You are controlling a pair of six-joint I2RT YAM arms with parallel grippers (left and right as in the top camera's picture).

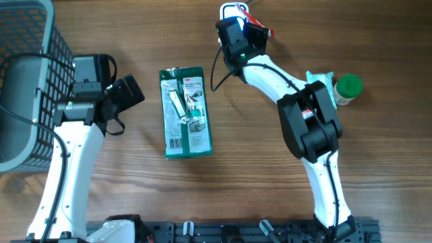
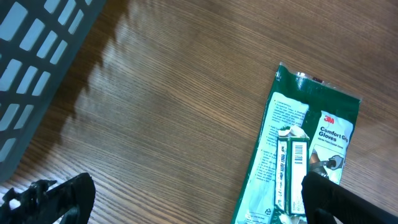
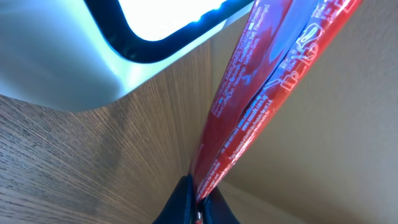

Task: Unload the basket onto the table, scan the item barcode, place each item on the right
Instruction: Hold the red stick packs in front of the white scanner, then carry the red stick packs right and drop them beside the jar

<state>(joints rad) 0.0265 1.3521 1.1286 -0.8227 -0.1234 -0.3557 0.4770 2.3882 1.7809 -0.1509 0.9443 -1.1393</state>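
A red packet [image 3: 261, 93] is pinched by its lower edge in my shut right gripper [image 3: 202, 200]. It hangs just beside the white scanner [image 3: 74, 62], whose window glows. From overhead the right gripper [image 1: 251, 30] holds the red packet [image 1: 262, 28] at the table's far edge, next to the scanner [image 1: 231, 9]. A green glove package [image 1: 186, 112] lies flat mid-table. My left gripper [image 1: 128, 94] stands open to its left with nothing between the fingers. In the left wrist view the left gripper [image 2: 199, 199] hovers over wood, its right finger over the glove package [image 2: 289, 143].
A grey mesh basket [image 1: 34, 81] stands at the far left, also visible in the left wrist view as the basket [image 2: 37, 56]. A green-lidded bottle [image 1: 348, 88] and a teal packet [image 1: 317, 77] lie behind the right arm's elbow.
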